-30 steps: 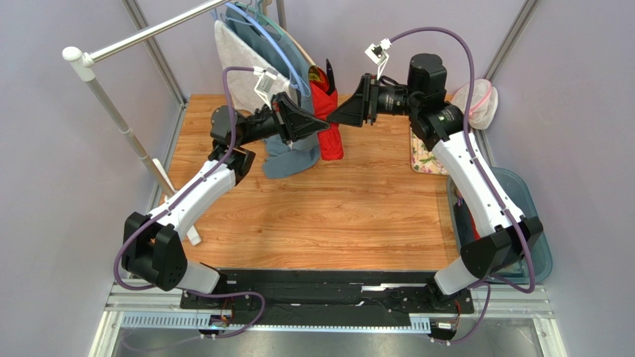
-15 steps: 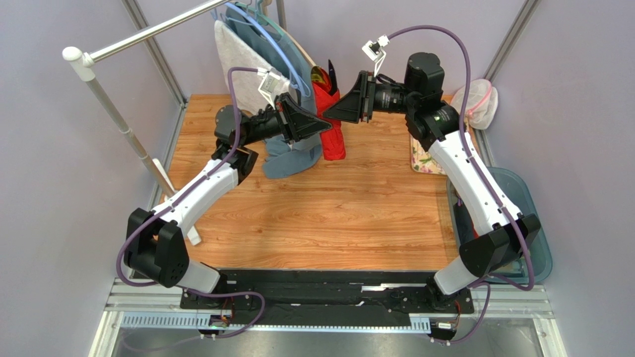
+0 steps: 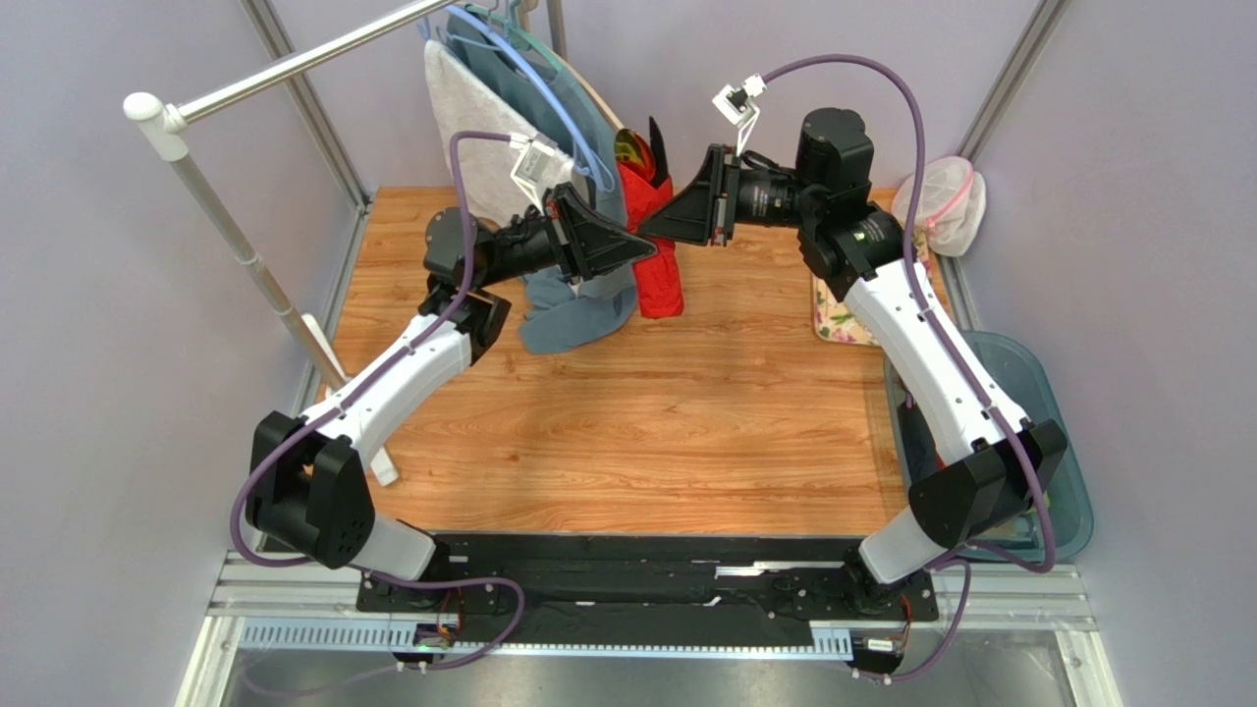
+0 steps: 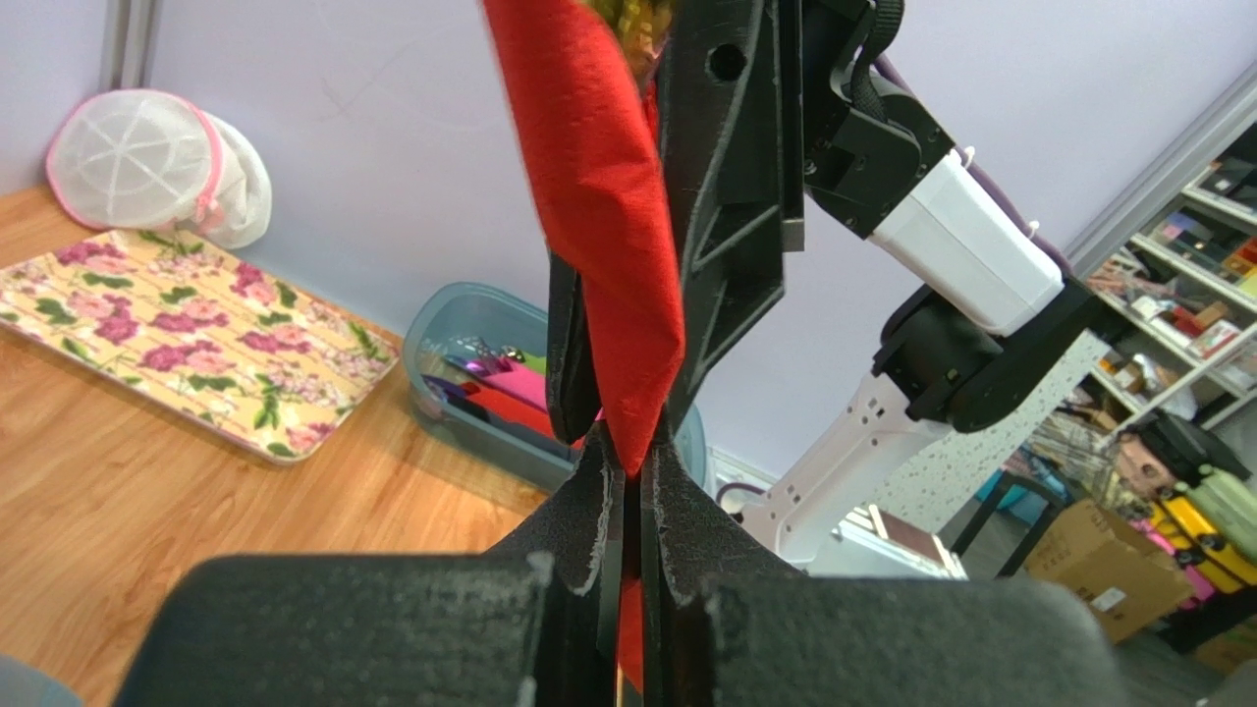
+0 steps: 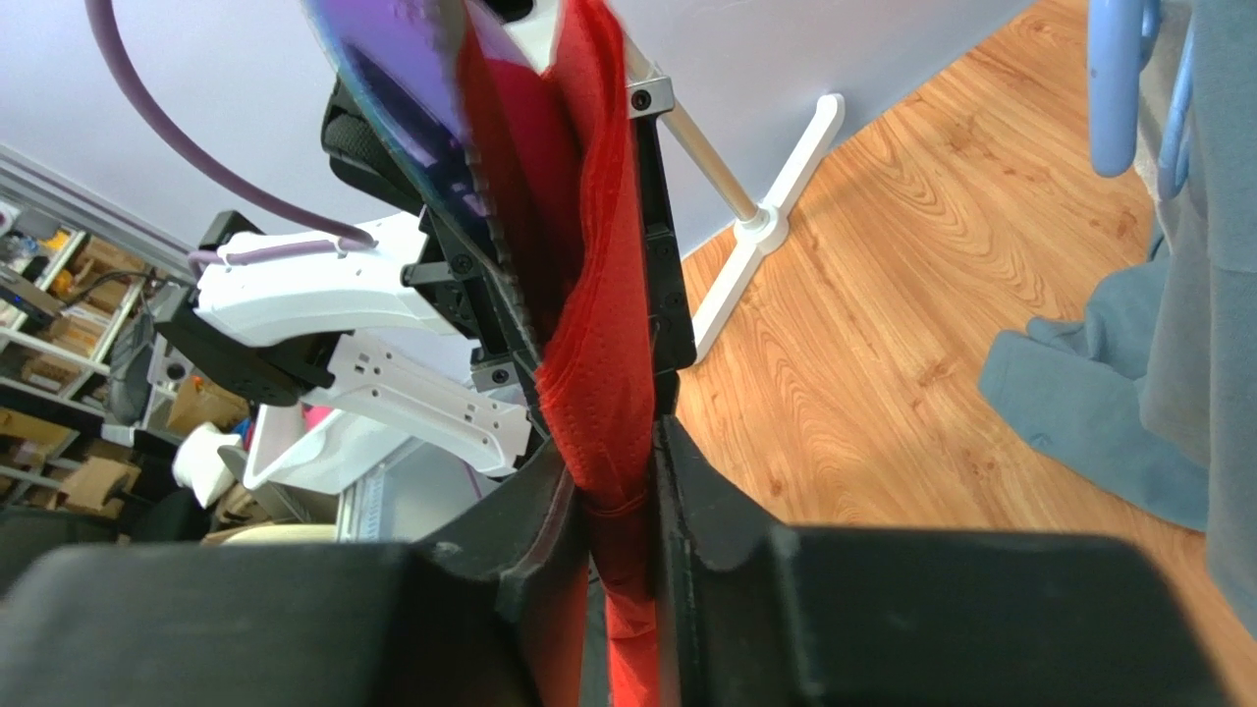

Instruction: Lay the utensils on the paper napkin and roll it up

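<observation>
The red paper napkin [image 3: 654,233] hangs rolled and upright in the air over the far middle of the table, with dark and yellowish utensil ends poking from its top. My left gripper [image 3: 643,251] is shut on its lower part from the left; the left wrist view shows the red sheet [image 4: 605,221] pinched between the fingers at my left gripper [image 4: 632,460]. My right gripper [image 3: 660,226] is shut on it from the right; in the right wrist view the red roll [image 5: 590,339] is clamped at my right gripper [image 5: 617,486].
A clothes rack [image 3: 222,221] stands at the left with grey and blue garments [image 3: 576,302] hanging behind the napkin. A floral cloth [image 3: 844,312] lies at the right edge beside a mesh bag [image 3: 944,203]. A teal bin [image 3: 1033,427] with pink and green rolls sits off the table's right side.
My right gripper and wrist have shifted a little left, the gripper closing on the napkin. My left arm has barely moved. My left gripper keeps its hold.
</observation>
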You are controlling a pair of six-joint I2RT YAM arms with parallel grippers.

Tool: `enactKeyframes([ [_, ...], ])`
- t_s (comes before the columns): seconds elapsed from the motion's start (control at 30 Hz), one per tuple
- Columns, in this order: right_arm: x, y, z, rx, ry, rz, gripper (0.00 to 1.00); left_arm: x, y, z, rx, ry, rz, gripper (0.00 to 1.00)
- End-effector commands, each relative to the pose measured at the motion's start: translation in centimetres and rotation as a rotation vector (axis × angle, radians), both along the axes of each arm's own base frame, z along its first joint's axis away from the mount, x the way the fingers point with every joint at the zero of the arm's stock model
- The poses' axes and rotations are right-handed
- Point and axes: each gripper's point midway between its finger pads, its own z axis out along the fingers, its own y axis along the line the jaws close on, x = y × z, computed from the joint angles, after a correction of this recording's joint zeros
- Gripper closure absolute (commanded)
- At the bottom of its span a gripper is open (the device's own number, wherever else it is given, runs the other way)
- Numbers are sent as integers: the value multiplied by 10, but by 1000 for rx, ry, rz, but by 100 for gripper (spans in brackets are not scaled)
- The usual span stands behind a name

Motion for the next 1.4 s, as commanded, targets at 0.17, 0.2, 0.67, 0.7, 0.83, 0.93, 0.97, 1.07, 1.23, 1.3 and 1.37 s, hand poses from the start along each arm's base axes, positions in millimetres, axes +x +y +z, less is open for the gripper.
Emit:
enactKeyframes([
  [0.17, -10, 3, 2, 11, -31, 51, 100, -8, 5, 34, -62, -125, 30, 100],
  [0.2, -10, 1, 0, 9, -28, 52, 100, -8, 6, 33, -59, -121, 32, 95],
  [0.67, -7, -54, -35, -96, -4, -22, 100, -9, 18, -1, 53, -127, 64, 47],
  [0.7, -8, -60, -38, -114, -37, -25, 100, -9, 18, -3, 62, -131, 65, 41],
  [0.83, -7, -105, -77, -231, 30, -96, 100, -10, 17, -18, 126, -159, 50, 29],
  [0.93, -9, -145, -107, -335, 61, -152, 100, -13, 14, -29, 178, -183, 31, 24],
  [0.97, -11, -155, -114, -363, 59, -163, 100, -16, 11, -30, 193, -197, 20, 23],
  [1.07, -18, -197, -139, -455, 110, -223, 100, -23, 4, -44, 260, -236, 6, 23],
  [1.23, -40, -270, -160, -582, 193, -343, 100, -42, -12, -71, 331, -248, -43, 23],
  [1.3, -46, -290, -166, -634, 179, -361, 100, -46, -15, -76, 341, -233, -58, 23],
  [1.37, -60, -314, -174, -674, 232, -404, 100, -46, -15, -80, 349, -224, -67, 23],
])
